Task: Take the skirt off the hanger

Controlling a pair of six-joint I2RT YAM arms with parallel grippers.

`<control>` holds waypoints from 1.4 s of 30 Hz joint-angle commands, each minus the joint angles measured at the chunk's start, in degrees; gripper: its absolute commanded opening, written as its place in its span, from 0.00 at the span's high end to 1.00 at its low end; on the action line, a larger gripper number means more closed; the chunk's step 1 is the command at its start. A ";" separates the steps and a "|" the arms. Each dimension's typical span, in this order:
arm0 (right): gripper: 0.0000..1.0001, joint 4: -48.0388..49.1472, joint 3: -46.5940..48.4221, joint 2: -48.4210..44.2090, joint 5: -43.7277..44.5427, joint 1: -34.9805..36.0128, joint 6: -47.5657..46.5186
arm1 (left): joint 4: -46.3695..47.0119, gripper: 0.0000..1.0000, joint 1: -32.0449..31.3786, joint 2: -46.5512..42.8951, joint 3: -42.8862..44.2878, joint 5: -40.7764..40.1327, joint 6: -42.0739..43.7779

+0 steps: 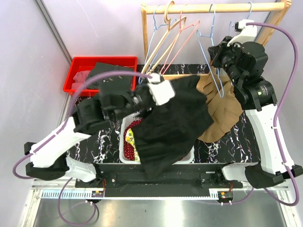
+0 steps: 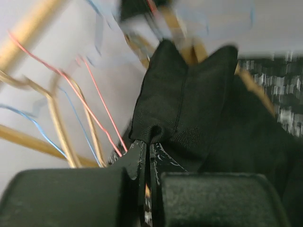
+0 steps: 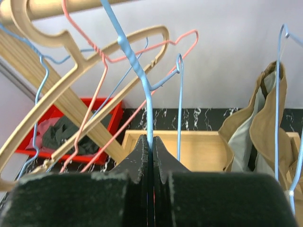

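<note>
The skirt (image 1: 175, 123) hangs from the left end effector (image 2: 144, 150), spreading rightward and nearer over a basket (image 1: 124, 146) on the table (image 1: 213, 151). A bin (image 1: 75, 71) lies left of it. Above the right end effector (image 3: 150, 142), the hanger (image 3: 137, 66) climbs to the rail (image 1: 213, 8); other hangers (image 3: 158, 31) hang left, another garment (image 3: 265, 123) right.

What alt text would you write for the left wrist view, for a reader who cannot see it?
The left claw is shut on a fold of the black fabric skirt, which fills the centre and right. A thin pink wire hanger, a blue wire hanger and tan hangers cross a pale wall on the left.
</note>
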 commanded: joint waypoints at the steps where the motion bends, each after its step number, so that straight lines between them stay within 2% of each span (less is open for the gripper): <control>1: 1.00 5.36 4.27 2.49 2.71 -0.08 -1.69 | 4.98 1.00 2.86 -5.92 -14.24 -2.78 2.49; 3: 1.00 5.62 4.89 3.72 2.28 -0.17 -1.34 | 7.97 1.00 6.09 -7.42 -17.51 -3.77 3.11; 5: 1.00 5.79 5.25 4.33 2.27 -0.08 -0.99 | 6.94 1.00 7.60 -8.12 -17.69 -2.01 3.98; 8: 1.00 6.41 5.51 5.39 3.32 -0.08 -0.82 | 2.90 1.00 7.61 -10.40 -21.73 4.46 3.82; 9: 1.00 6.50 6.12 5.83 3.33 -0.08 -0.90 | -0.77 1.00 7.09 -10.84 -24.78 5.72 3.82; 14: 1.00 6.50 8.32 9.78 3.15 -0.17 -1.17 | -5.63 1.00 4.89 -13.66 -38.85 6.52 1.89; 16: 1.00 6.41 9.90 11.62 3.15 -0.26 -1.69 | -7.91 1.00 4.80 -11.83 -39.32 7.22 -1.26; 17: 1.00 6.41 10.43 12.33 3.07 -0.43 -1.78 | -12.19 1.00 4.80 -10.33 -37.23 8.70 -5.37; 20: 1.00 6.41 13.06 14.88 3.15 -1.05 -2.13 | -19.85 1.00 4.80 -3.57 -33.97 11.00 -9.18; 27: 1.00 6.32 16.50 19.28 2.36 -4.30 -1.52 | -17.16 1.00 4.88 -0.92 -41.59 13.11 -7.87; 32: 1.00 6.32 12.56 19.90 0.26 -6.06 0.06 | -16.19 0.99 4.36 -0.74 -47.57 12.68 -7.79; 33: 1.00 6.67 11.33 19.11 -0.01 -6.06 0.32 | -16.10 0.78 4.27 -0.57 -48.10 12.41 -7.61; 34: 1.00 7.46 10.01 18.50 -0.10 -6.06 0.59 | -16.27 0.60 4.27 -0.56 -48.28 12.06 -7.61; 36: 1.00 8.95 5.00 16.04 -0.27 -6.06 1.38 | -18.03 0.05 4.18 -0.30 -47.41 12.06 -7.17; 39: 1.00 10.10 0.25 13.23 -0.89 -6.06 1.65 | -19.00 0.01 4.01 -1.61 -44.16 11.53 -5.86; 42: 1.00 10.19 -2.74 10.42 -1.41 -6.15 1.30 | -18.91 0.01 4.01 -2.50 -39.33 6.53 -4.27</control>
